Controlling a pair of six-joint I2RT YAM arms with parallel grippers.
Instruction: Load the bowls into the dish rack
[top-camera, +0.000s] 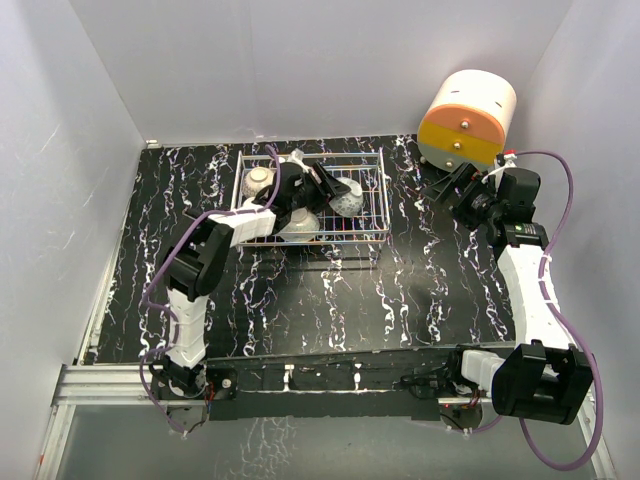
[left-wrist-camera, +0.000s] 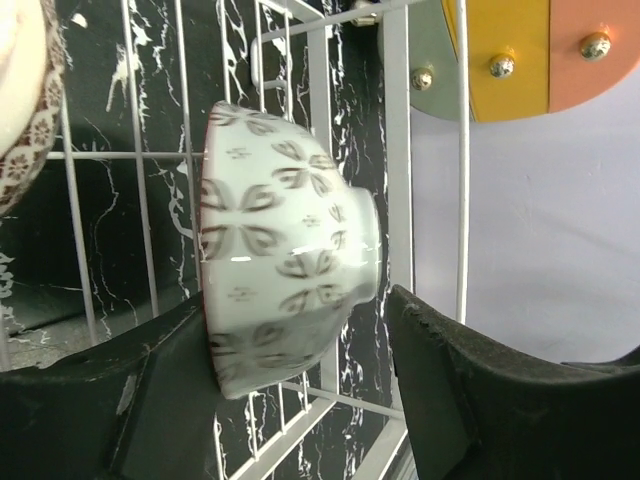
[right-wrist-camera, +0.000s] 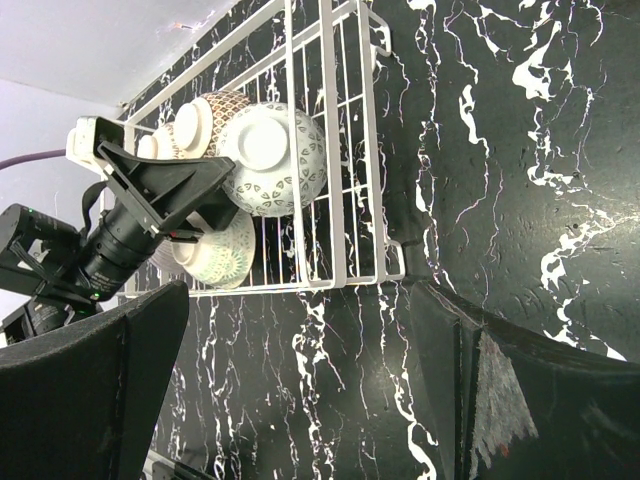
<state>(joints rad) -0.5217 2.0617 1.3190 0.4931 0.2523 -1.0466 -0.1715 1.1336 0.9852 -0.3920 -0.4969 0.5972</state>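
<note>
The white wire dish rack (top-camera: 372, 205) stands at the back middle of the table. My left gripper (top-camera: 322, 185) reaches into it. In the left wrist view a pale bowl (left-wrist-camera: 285, 250) with grey leaf marks stands on its side on the rack wires (left-wrist-camera: 320, 120), between the open jaws of my left gripper (left-wrist-camera: 295, 305). The left finger (left-wrist-camera: 160, 390) touches its rim; the right finger (left-wrist-camera: 450, 370) is just clear of its foot. The right wrist view shows this bowl (right-wrist-camera: 272, 160), a pale green bowl (right-wrist-camera: 215, 250) and brown-and-white bowls (right-wrist-camera: 205, 120) in the rack. My right gripper (top-camera: 450, 190) is open and empty.
A round orange-and-cream drawer unit (top-camera: 467, 120) stands at the back right, close behind my right gripper. White walls enclose the black marbled table (top-camera: 330, 290). In the right wrist view my right gripper (right-wrist-camera: 300, 300) hangs over bare table beside the rack's corner (right-wrist-camera: 385, 270).
</note>
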